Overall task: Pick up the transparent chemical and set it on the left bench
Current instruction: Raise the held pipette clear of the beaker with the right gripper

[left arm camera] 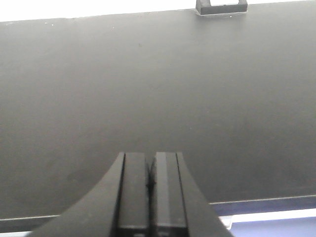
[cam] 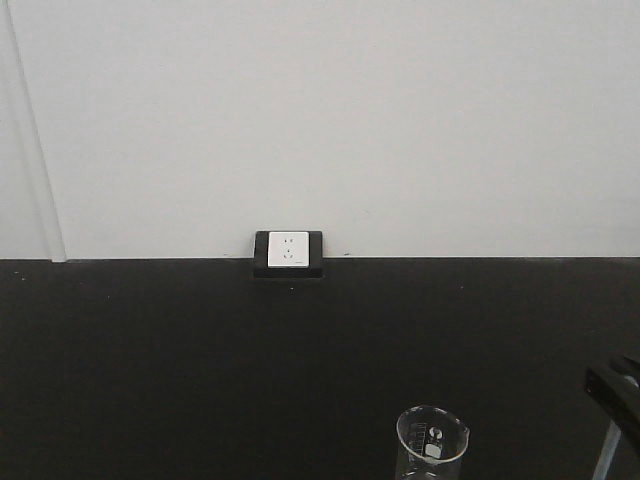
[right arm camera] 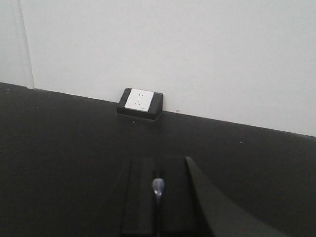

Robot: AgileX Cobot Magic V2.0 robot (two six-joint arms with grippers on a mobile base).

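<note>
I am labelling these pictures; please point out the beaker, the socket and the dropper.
beaker (cam: 433, 446): front view, printed glass wall.
socket (cam: 288, 249): front view, white faceplate.
dropper (right arm camera: 158, 185): right wrist view, rounded tip.

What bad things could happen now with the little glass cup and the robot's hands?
The right hand pinches only a thin dropper, which might slip out onto the black bench. The glass beaker stands near the right arm, so a careless swing could tip it. The left hand is shut too; reaching for the beaker that way might just push it.
</note>
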